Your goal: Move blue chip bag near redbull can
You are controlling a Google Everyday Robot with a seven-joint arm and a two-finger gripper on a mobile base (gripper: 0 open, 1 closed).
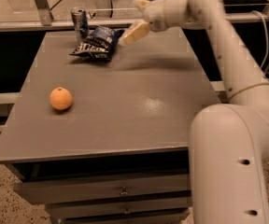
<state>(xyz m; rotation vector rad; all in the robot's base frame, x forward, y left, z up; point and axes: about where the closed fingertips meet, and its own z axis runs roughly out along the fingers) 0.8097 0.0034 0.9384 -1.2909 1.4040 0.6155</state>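
The blue chip bag (97,43), crinkled dark navy with white lettering, lies flat on the grey table (139,101) at its far left. The redbull can (80,24) stands upright just behind and left of the bag, close to it or touching. My gripper (133,24) hovers just right of the bag, a little above the table. It is open and holds nothing. One cream finger (133,33) points down toward the bag's right edge.
An orange fruit (60,98) sits on the left part of the table, well in front of the bag. A metal railing (41,3) runs behind the table's far edge. My arm (228,55) spans the right side. Drawers (120,190) are below the front edge.
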